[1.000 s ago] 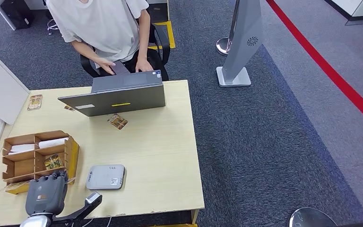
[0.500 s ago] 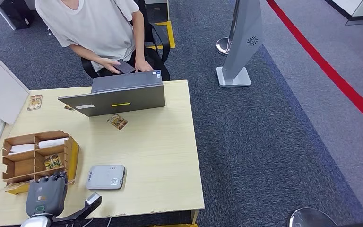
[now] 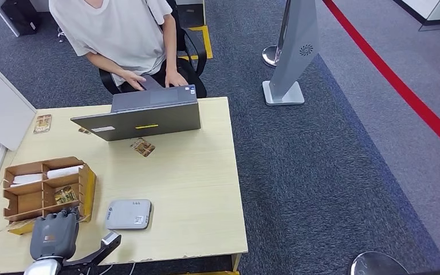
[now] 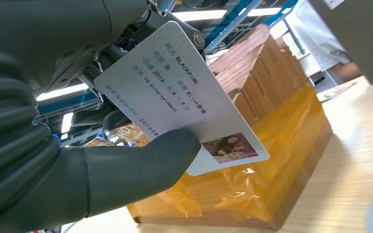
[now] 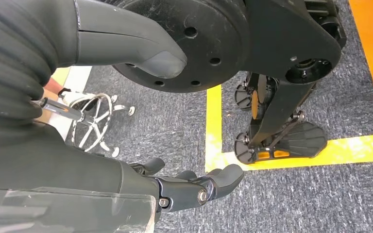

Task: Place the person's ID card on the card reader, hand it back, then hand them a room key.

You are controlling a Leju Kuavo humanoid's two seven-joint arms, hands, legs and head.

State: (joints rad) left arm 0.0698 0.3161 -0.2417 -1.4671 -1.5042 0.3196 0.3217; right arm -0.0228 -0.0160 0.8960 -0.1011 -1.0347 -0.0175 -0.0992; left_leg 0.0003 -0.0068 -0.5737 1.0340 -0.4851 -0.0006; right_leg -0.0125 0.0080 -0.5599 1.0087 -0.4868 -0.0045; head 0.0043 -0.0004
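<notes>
The ID card (image 4: 182,102) is pinched between the thumb and the darker fingers of the left hand (image 3: 54,236), which is held over the near left corner of the table (image 3: 189,189), just beside the cardboard organiser box (image 3: 46,192). In the left wrist view the printed face of the card is seen close against the box's taped wall. The grey card reader (image 3: 128,214) is set flat near the table's near edge, just beside the hand and apart from it. The right hand (image 5: 175,187) is seen above carpet, its fingers apart and loosely curled, with nothing held. A laptop (image 3: 140,117) is stood at the far edge, before a seated person (image 3: 120,34).
</notes>
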